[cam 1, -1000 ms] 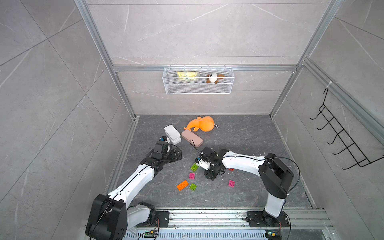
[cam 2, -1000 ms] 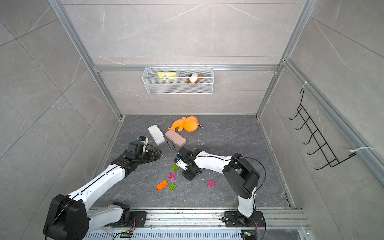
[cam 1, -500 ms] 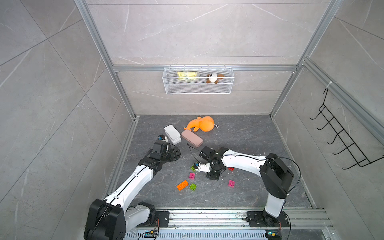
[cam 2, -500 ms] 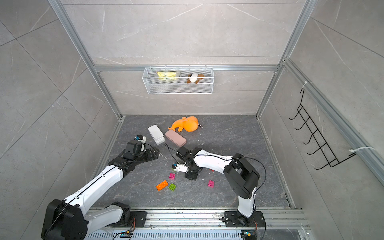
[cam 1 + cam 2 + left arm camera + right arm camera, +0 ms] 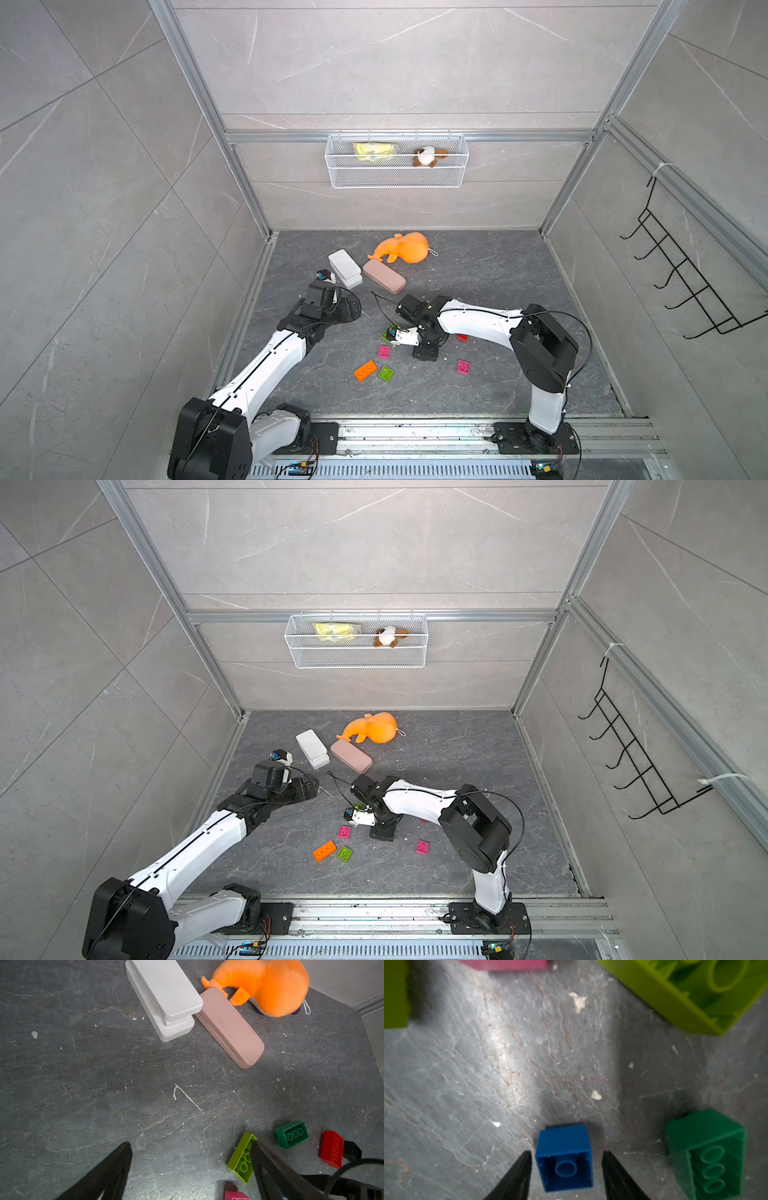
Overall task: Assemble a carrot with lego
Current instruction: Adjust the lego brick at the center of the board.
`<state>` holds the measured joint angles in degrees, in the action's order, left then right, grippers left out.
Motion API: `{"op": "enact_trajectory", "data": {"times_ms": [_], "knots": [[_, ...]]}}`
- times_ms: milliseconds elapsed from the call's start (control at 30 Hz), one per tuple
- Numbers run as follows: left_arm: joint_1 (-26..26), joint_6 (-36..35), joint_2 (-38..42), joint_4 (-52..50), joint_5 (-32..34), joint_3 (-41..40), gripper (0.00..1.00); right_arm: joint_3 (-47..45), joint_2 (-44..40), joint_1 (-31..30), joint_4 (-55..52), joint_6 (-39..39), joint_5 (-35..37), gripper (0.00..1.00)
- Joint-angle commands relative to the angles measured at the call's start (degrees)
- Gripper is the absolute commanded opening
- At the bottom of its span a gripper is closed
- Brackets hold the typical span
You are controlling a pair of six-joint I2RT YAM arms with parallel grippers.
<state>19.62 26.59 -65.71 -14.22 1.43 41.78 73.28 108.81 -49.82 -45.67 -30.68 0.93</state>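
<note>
Between half-open right jaws: blue brick (image 5: 564, 1159), gaps both sides.

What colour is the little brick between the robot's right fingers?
It's a blue brick; right wrist view shows it best.

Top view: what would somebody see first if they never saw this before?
The bright orange plush toy at the back of the dark floor, beside a pink case and a white case. Then the white left arm and right arm, reaching from the near rail toward small bricks scattered mid-floor, like the orange brick. In the right wrist view, the right gripper stands open on either side of a blue brick.
</note>
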Motion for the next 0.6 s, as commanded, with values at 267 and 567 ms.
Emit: {"op": "enact_trajectory", "data": {"times_ms": [267, 567], "knots": [[0.07, -0.76, -0.52, 0.74, -5.01, 2.70, 0.92, -5.05, -12.94, -0.27, -15.04, 14.69, 6.14, 0.80], [11.99, -16.05, 3.90, 13.55, -14.92, -6.64, 0.77, -5.03, -20.37, 11.94, -9.59, 18.01, -0.33, 0.80]]}}
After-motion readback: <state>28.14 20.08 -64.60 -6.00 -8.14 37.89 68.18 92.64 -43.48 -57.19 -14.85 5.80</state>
